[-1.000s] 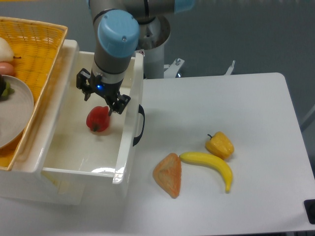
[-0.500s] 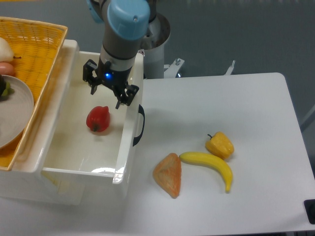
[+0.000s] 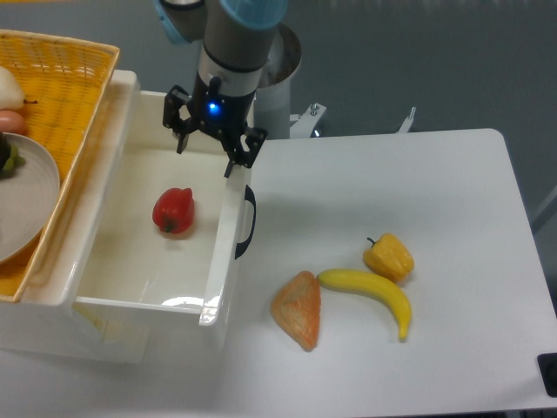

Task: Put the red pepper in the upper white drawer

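Note:
The red pepper (image 3: 173, 210) lies on the floor of the upper white drawer (image 3: 124, 287), near its middle. The drawer is pulled out, with its black handle (image 3: 246, 222) facing the table. My gripper (image 3: 207, 162) hangs open above the drawer's back right corner, up and to the right of the pepper and apart from it. Nothing is between its fingers.
A yellow woven basket (image 3: 65, 96) with a white plate (image 3: 22, 205) sits at the far left against the drawer. On the white table lie an orange wedge pastry (image 3: 298, 310), a banana (image 3: 372, 294) and a yellow-orange pepper (image 3: 389, 257).
My gripper has let go of the red pepper and risen up and to the right, away from it. The pepper stays on the drawer floor.

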Tool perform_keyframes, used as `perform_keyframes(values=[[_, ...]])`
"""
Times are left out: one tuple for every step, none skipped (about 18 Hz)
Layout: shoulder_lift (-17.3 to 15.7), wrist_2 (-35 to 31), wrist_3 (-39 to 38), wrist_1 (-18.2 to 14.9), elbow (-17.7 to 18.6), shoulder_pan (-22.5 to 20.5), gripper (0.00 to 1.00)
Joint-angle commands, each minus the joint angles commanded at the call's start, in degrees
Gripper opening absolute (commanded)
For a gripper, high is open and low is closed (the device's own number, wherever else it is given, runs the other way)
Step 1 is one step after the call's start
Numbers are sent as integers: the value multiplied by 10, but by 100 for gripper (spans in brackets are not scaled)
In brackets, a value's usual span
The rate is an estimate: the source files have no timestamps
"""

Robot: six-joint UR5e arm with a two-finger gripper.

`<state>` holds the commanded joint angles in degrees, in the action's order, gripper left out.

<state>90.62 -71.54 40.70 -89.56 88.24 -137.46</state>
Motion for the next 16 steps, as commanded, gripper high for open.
perform_keyframes(values=[[-1,0,0,0,1,-3,94],[0,0,0,0,1,-4,97],[0,0,0,0,1,-3,100],[0,0,1,0,1,-4,100],[0,3,1,1,1,-6,100],[1,4,1,1,1,-6,100],[2,4,2,2,2,-7,100],[2,3,3,4,2,-6,100],[1,0,7,5,2,-5,100],[2,-1,7,17,0,-6,100],[3,-3,7,33,1,-6,100],[6,-7,7,39,1,-6,100],[7,-8,7,40,1,-6,100],[8,-7,7,41,-1,-6,100],[8,-7,8,46,-2,-7,100],[9,-8,7,55,-1,-8,100]])
